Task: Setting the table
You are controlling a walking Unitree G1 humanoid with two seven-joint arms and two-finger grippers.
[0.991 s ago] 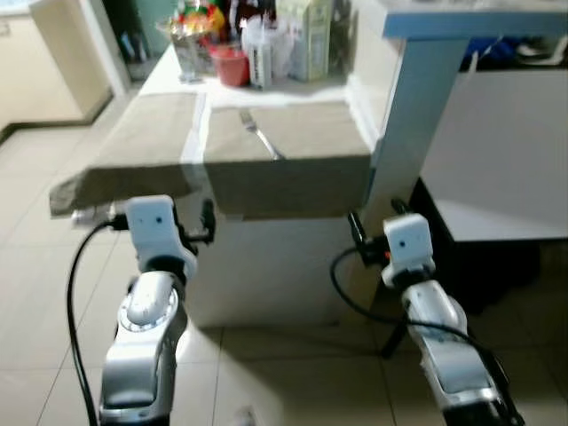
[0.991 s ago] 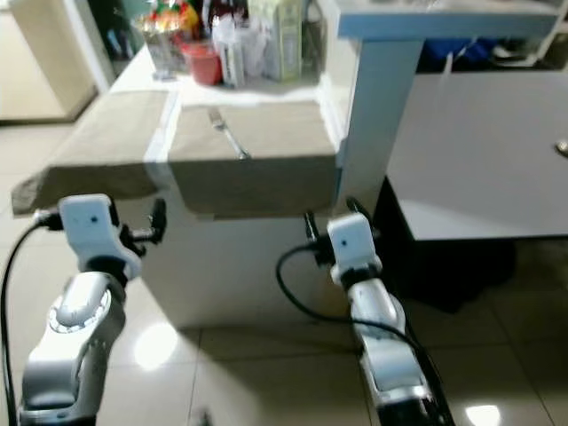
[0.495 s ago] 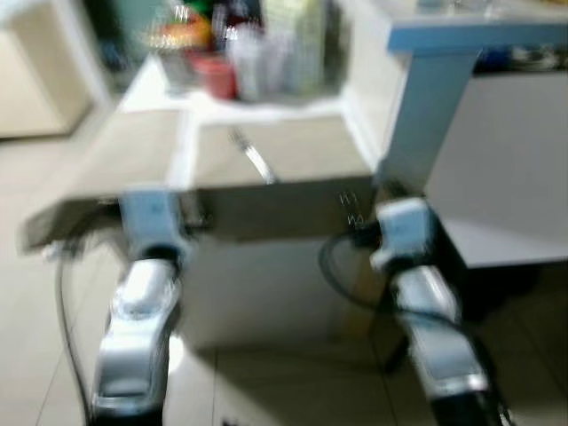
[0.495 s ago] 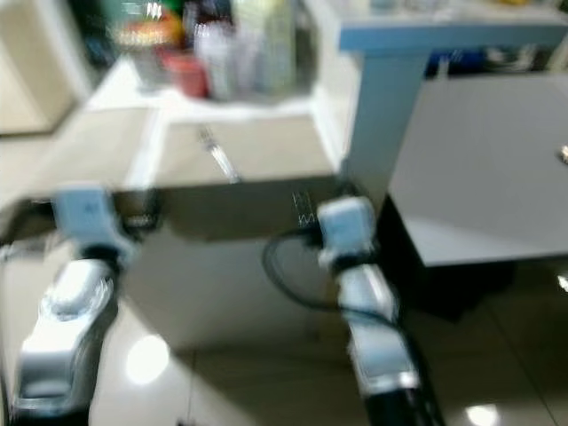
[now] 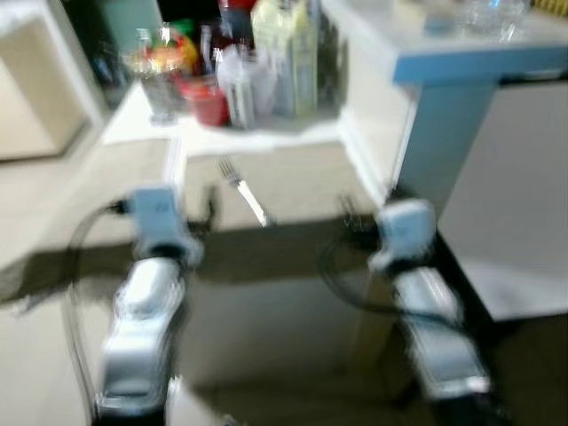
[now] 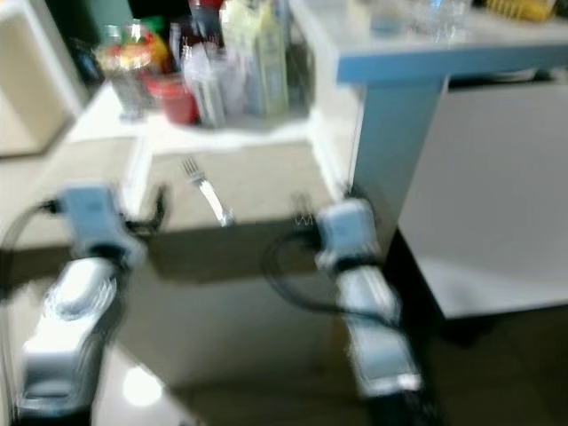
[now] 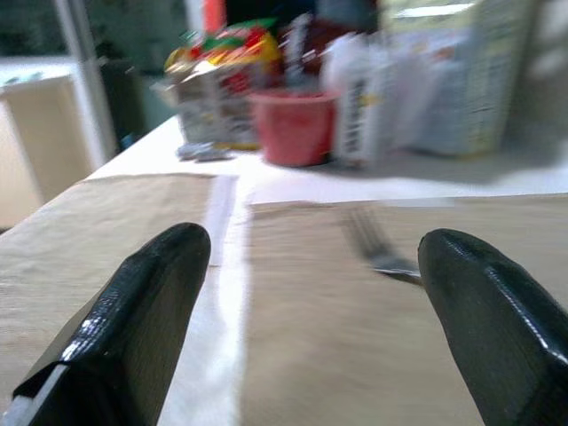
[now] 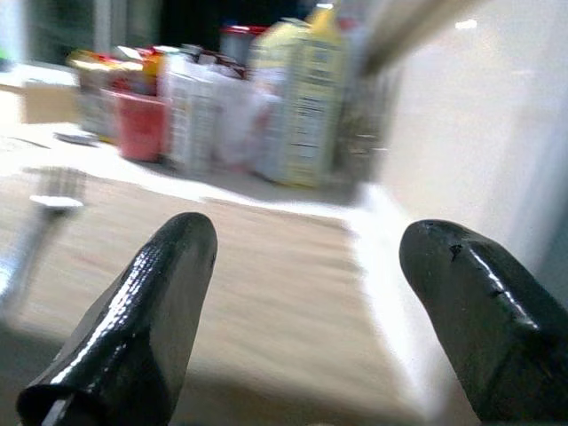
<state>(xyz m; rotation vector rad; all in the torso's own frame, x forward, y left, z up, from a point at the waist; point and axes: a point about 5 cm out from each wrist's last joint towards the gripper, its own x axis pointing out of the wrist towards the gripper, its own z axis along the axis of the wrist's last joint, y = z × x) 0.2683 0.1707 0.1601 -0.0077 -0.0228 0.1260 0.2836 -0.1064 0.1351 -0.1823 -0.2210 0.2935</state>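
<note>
Up top, your head views are blurred, so the crowded containers at the table's (image 5: 355, 146) far end can't be counted; one fork (image 5: 244, 191) lies on the right of two tan placemats (image 6: 257, 182). Your left wrist view shows the left gripper (image 7: 306, 293) spread wide, empty, near the fork. Your right wrist view shows the right gripper (image 8: 306, 293) equally wide, holding nothing, over the same mat.

Red cup (image 7: 293, 126) beside yellow carton (image 8: 311, 106)
</note>
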